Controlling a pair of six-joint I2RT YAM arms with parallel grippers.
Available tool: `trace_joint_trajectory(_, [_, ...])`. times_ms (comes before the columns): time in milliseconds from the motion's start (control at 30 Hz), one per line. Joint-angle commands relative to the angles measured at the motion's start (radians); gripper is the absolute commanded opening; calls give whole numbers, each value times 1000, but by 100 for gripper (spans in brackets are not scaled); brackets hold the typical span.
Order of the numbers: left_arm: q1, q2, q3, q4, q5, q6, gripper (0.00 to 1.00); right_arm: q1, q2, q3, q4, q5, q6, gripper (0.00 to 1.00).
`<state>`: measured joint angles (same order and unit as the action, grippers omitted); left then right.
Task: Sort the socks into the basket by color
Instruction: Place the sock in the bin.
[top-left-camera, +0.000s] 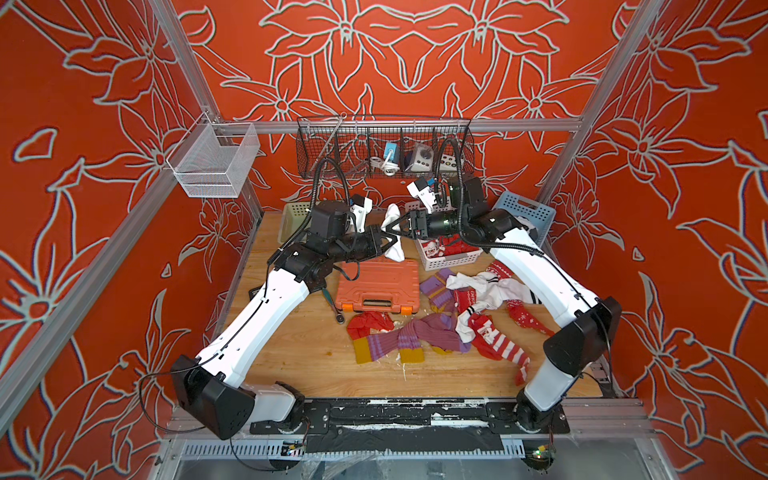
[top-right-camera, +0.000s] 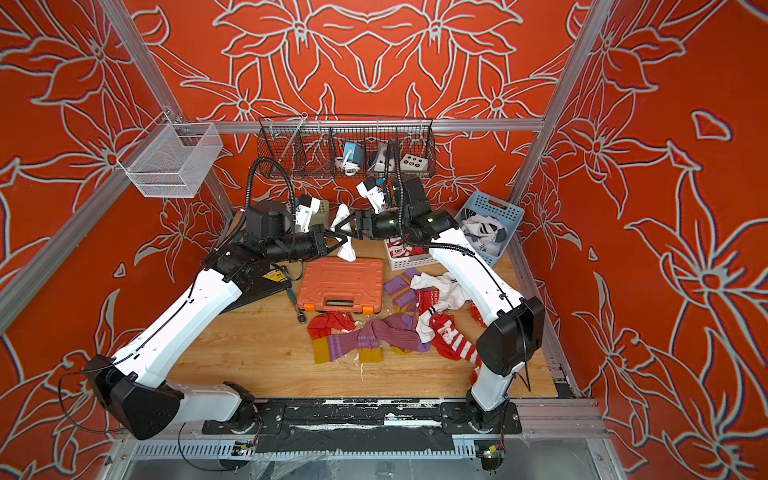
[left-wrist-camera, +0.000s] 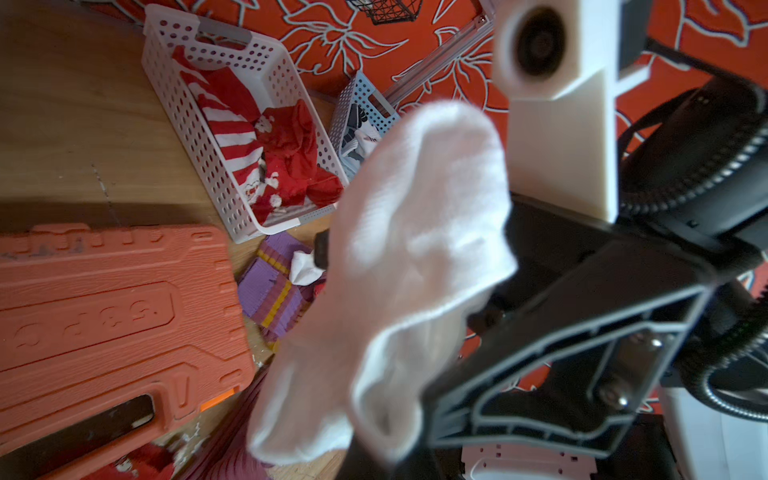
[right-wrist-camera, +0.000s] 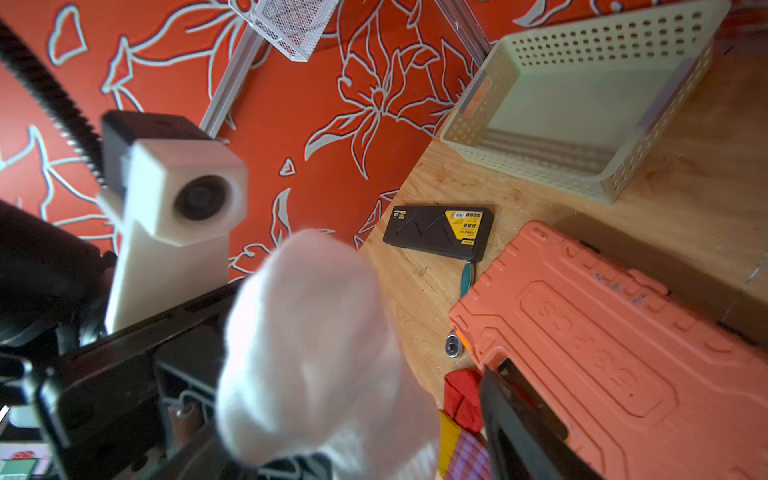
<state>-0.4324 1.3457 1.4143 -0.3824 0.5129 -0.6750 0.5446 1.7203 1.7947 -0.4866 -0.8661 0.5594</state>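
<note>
left gripper (top-left-camera: 390, 240): jaws pressed together on the white sock (top-left-camera: 394, 250), pinching it about mid-length, raised above the worktop (top-left-camera: 299, 353).
right gripper (top-left-camera: 390, 227): facing the left gripper tip to tip; jaws apart, one on either side of the same sock; contact with the cloth not clear.
white sock: hanging in the air between the two grippers, one end standing up above them, the other drooping below; plain white on the sides shown.
orange case (top-left-camera: 378, 286): flat on the worktop, below both grippers and a little toward the arm bases.
white basket (top-left-camera: 449, 262): low beside the right gripper, under its wrist; red striped socks (left-wrist-camera: 232, 137) inside.
blue basket (top-left-camera: 530, 208): well behind the right gripper, past its arm, tilted against the far corner; marked white socks (top-right-camera: 484, 228) inside.
pale green basket (right-wrist-camera: 540, 54): behind the left gripper, at the far corner on its side.
loose pile (top-left-camera: 419, 338): on the worktop, well below both grippers, toward the bases and more on the right gripper's side; purple socks with mustard toes, red ones, white ones, overlapping.
black case (right-wrist-camera: 438, 228): flat near the worktop edge on the left gripper's side, under its arm.
teal-handled tool (top-left-camera: 332, 301): just beside the orange case, on the left gripper's side.
</note>
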Motion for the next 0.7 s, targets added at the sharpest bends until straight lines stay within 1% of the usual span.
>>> trace_joint_trajectory(0, [-14,21,40,63,55,6,0,7,20,36,-9,-11,-13,57])
trace_joint_trajectory(33, [-15,29,49,66,63,6,0,6,24,40,-11,-13,-16,45])
trace_joint_trajectory(100, [-17,43,62,68,77,11,0,5,27,46,-12,-5,-17,13])
trace_joint_trajectory(133, [-17,48,67,64,78,15,0,4,26,50,-15,-1,-19,0])
trace_joint_trajectory(200, [-17,54,71,52,66,27,0,-5,25,57,-18,-1,-18,0])
trace_joint_trajectory(233, [-17,54,72,47,59,35,3,-13,25,64,-30,9,-23,0])
trace_joint_trajectory(300, [-17,58,83,19,39,55,19,-39,23,71,-51,33,-33,0])
trace_joint_trajectory(367, [-16,61,94,-12,17,81,41,-79,28,80,-79,67,-40,0])
trace_joint_trajectory(433, [-11,63,99,-36,1,94,51,-123,38,98,-122,103,-55,0])
trace_joint_trajectory(533, [9,66,97,-67,-16,100,57,-200,50,118,-167,170,-75,0])
trace_joint_trajectory(600, [32,70,87,-84,-10,102,59,-258,59,131,-195,235,-96,0])
trace_joint_trajectory(667, [53,74,83,-117,-20,114,61,-310,78,151,-241,348,-146,0])
